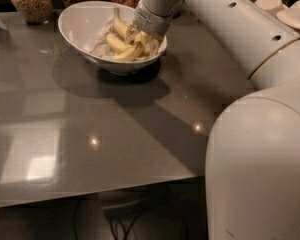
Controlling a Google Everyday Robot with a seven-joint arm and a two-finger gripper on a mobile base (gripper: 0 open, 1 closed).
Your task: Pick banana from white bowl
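White bowl (77,26): glossy, oval, slanted rim higher at its left, upright in the upper centre of the frame, holding several yellow bananas (117,43) piled toward its right side, one stem pointing up, with the gripper (141,38) among them.

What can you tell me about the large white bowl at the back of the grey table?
The large glossy white oval bowl, ceramic by its look, stands upright on the dark grey reflective table, near its far edge and in front of glass jars. Its rim slants, higher on the left. Several yellow bananas lie in its right half; the left inner wall is bare. The robot's tool reaches down inside among the bananas.
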